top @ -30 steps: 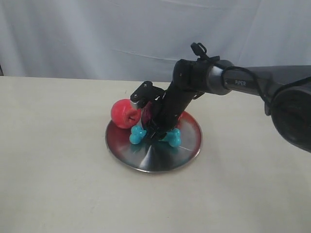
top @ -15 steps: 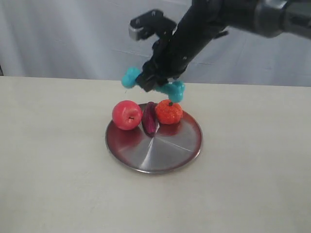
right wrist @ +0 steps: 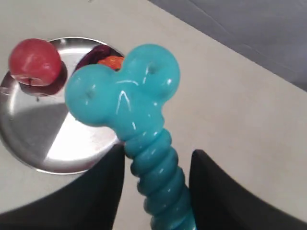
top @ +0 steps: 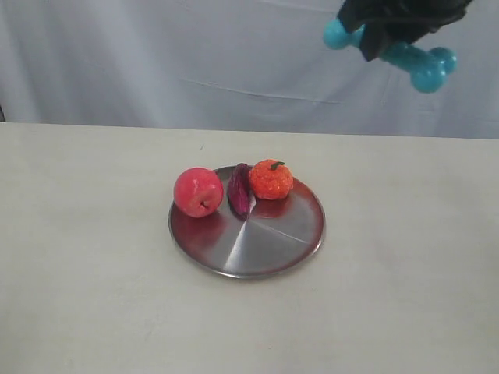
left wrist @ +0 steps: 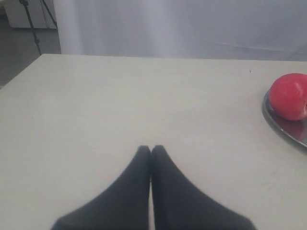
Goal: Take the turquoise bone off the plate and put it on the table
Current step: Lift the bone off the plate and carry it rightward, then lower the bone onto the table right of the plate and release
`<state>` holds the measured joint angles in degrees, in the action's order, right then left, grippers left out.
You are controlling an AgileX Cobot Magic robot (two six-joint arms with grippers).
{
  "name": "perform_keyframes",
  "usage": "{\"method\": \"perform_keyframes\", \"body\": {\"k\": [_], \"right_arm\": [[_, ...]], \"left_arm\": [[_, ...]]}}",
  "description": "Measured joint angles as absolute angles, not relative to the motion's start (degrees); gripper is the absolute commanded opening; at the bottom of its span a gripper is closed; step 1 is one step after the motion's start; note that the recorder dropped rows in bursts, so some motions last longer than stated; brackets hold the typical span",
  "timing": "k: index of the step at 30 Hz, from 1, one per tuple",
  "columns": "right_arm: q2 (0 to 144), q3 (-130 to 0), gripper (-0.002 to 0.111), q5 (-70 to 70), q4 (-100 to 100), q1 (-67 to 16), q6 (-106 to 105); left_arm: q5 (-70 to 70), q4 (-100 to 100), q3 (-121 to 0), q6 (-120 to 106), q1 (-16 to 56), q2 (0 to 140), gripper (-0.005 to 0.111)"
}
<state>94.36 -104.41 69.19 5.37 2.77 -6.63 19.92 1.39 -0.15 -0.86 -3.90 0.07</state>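
Observation:
High at the top right of the exterior view, my right gripper (top: 383,43) is shut on the ribbed middle of the turquoise bone (top: 425,66), well above the table (top: 93,296). In the right wrist view the bone (right wrist: 127,98) fills the middle between the gripper (right wrist: 156,167) fingers, with the silver plate (right wrist: 33,143) far below. The plate (top: 265,241) lies mid-table. My left gripper (left wrist: 151,149) is shut on nothing, low over bare tabletop, left of the plate's rim (left wrist: 285,134).
On the plate's far half sit a red apple (top: 198,192), a dark purple piece (top: 238,189) and a small orange fruit (top: 270,179). A pale curtain (top: 195,54) hangs behind the table's far edge.
My right gripper has lifted the bone off the plate, risen steeply and swung right toward the top corner. The apple, purple piece and orange stay on the plate.

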Motion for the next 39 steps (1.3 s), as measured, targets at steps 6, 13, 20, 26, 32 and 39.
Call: {"method": "perform_keyframes", "body": {"k": [6, 13, 20, 26, 32, 39], "right_arm": [[93.03, -96.9, -0.001, 69.44, 5.82, 8.87, -5.72], [94.41, -80.48, -0.001, 56.35, 4.86, 12.35, -1.64], [102.11, -73.31, -0.001, 48.92, 3.92, 14.2, 0.48], [110.15, -71.8, -0.001, 45.66, 0.0, 14.2, 0.85], [115.69, -71.8, -0.001, 42.85, -0.76, 13.3, 0.69], [116.44, -71.8, 0.0, 42.75, -1.57, 12.47, -1.22]], "left_arm": [[19.92, 1.39, -0.15, -0.86, -3.9, 0.07, 0.0], [19.92, 1.39, -0.15, -0.86, -3.9, 0.07, 0.0], [19.92, 1.39, -0.15, -0.86, -3.9, 0.07, 0.0], [19.92, 1.39, -0.15, -0.86, -3.9, 0.07, 0.0], [19.92, 1.39, -0.15, -0.86, -3.9, 0.07, 0.0], [19.92, 1.39, -0.15, -0.86, -3.9, 0.07, 0.0]]}}
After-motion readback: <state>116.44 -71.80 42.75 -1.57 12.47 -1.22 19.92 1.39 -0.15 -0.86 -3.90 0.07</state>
